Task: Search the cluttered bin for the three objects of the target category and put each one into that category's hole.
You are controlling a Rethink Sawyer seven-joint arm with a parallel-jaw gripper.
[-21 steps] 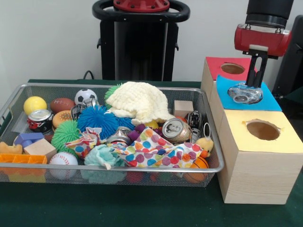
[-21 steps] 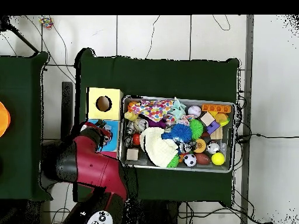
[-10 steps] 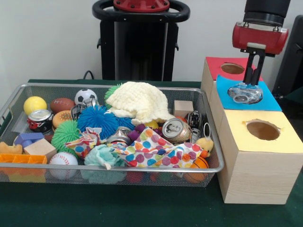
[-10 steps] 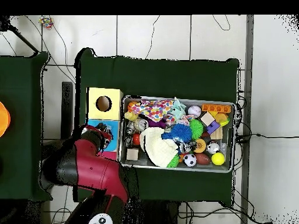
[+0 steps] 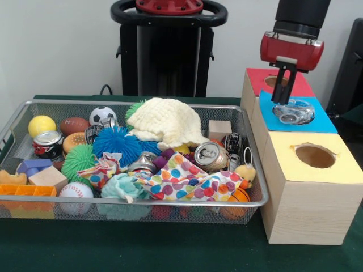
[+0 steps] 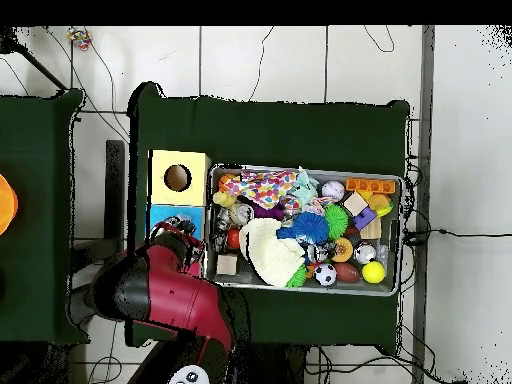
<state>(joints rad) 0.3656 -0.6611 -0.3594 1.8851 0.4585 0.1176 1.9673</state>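
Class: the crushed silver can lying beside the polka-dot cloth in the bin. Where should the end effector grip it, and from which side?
Grip the silver can across its body, coming straight down from above. It lies tilted on its side, its round end facing front, on the polka-dot cloth, so the curved flanks are probably the easiest opposing faces; the wire bin wall blocks side approaches.

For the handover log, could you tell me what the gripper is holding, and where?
Nothing: the gripper hangs closed and empty above the crushed can resting on the blue box.
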